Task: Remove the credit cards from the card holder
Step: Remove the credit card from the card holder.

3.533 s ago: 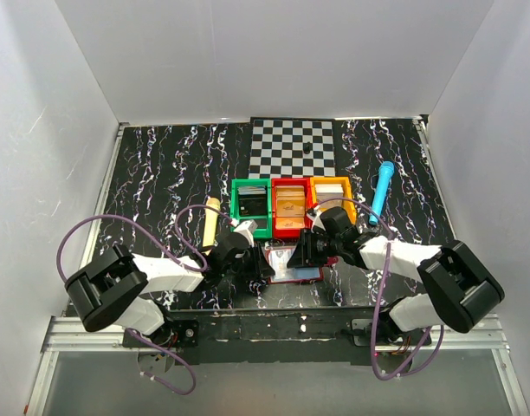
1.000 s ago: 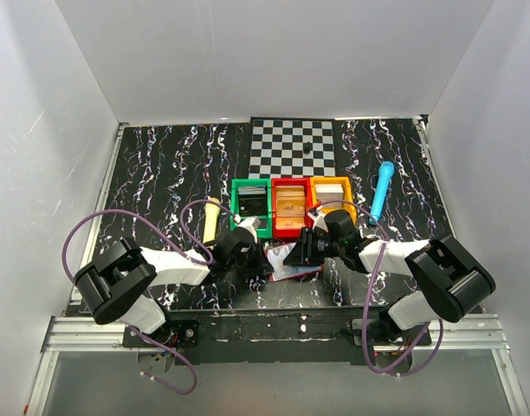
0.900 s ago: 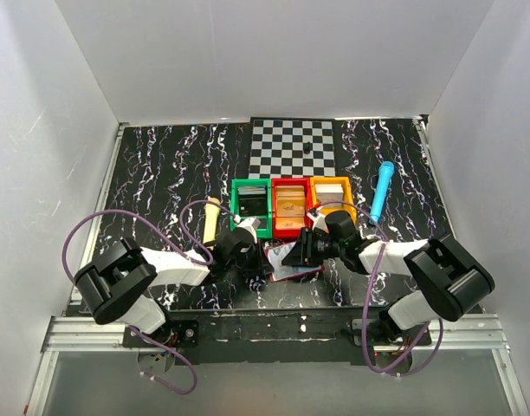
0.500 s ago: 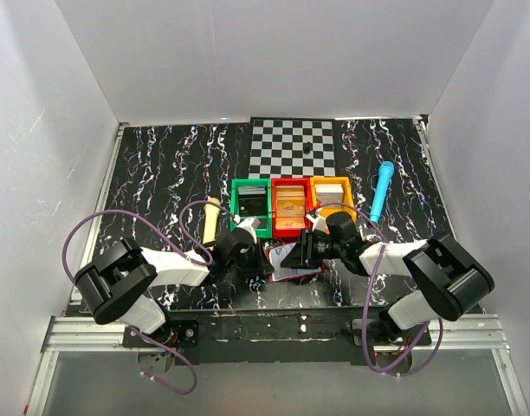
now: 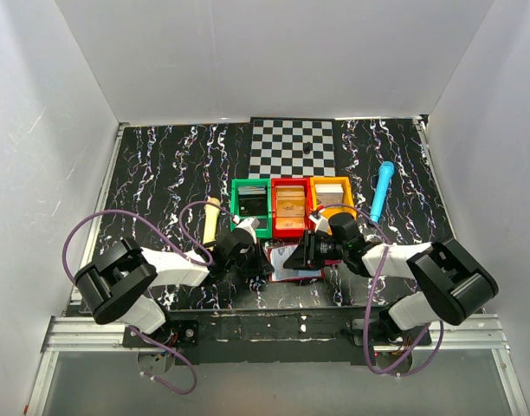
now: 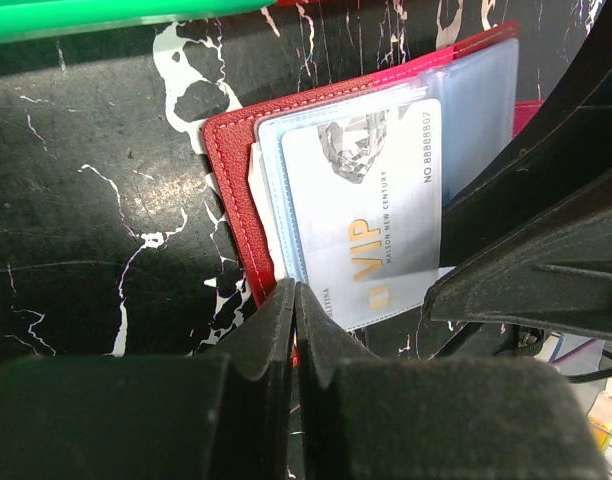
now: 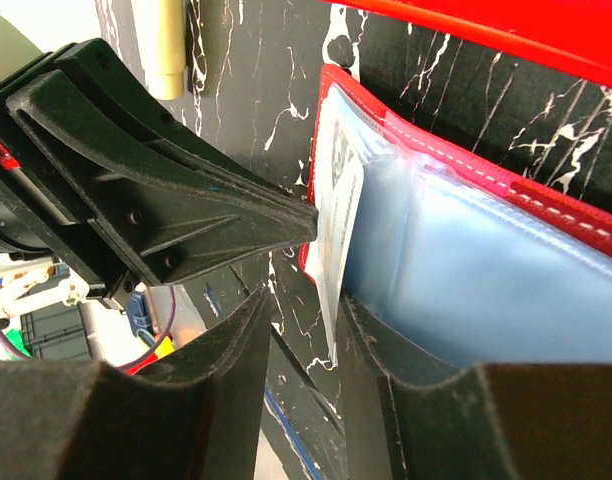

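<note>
Both arms have edged only slightly inward since the earliest view, and both grippers stay low at the card holder (image 6: 231, 200). It lies open on the black marbled table (image 5: 161, 173), just ahead of the bases. Your left gripper (image 6: 291, 292) is pinched tight on the holder's red border, apparently to anchor it. Your right gripper (image 7: 304, 312) stands parted, fingers straddling the edge of the white VIP card (image 6: 371, 220), which pokes out of its clear sleeve; nothing is clamped there yet. Just beyond sit the green bin (image 5: 235, 204), red bin (image 5: 274, 212) and orange bin (image 5: 332, 179), likely where the cards go.
</note>
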You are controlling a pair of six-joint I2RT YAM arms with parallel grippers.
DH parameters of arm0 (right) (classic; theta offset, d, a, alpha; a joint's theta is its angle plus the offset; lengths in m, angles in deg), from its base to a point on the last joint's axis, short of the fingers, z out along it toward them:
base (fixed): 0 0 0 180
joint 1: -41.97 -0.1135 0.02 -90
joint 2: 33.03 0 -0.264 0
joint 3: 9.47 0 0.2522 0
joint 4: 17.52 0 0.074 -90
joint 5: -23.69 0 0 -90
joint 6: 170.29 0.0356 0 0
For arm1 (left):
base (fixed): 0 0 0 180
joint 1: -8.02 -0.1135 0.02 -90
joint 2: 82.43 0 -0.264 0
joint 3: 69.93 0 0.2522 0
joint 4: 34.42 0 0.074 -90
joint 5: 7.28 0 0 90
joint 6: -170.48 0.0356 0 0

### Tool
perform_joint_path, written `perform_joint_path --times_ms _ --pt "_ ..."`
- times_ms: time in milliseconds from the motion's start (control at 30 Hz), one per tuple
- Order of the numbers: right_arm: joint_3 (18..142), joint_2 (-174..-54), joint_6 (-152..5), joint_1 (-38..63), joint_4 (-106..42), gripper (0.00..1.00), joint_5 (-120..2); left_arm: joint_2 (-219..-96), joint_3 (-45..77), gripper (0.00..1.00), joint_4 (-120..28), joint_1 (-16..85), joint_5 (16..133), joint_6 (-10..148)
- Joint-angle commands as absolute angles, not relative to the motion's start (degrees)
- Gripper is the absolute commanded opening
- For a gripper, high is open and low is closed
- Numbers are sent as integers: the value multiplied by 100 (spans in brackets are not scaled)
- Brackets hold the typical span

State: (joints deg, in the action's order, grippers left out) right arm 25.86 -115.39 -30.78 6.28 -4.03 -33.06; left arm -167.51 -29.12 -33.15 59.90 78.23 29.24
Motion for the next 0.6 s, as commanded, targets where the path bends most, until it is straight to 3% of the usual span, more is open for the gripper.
perform_joint_path --times_ms 0,567 --pt "2530 -11318 -3134 681 -377 39 -3151 -16839 -3015 0 -3640 5997 8061 2968" --pt "2513 -11055 -3187 821 -614 36 -3160 -16883 -3050 0 -3675 5997 8114 2942"
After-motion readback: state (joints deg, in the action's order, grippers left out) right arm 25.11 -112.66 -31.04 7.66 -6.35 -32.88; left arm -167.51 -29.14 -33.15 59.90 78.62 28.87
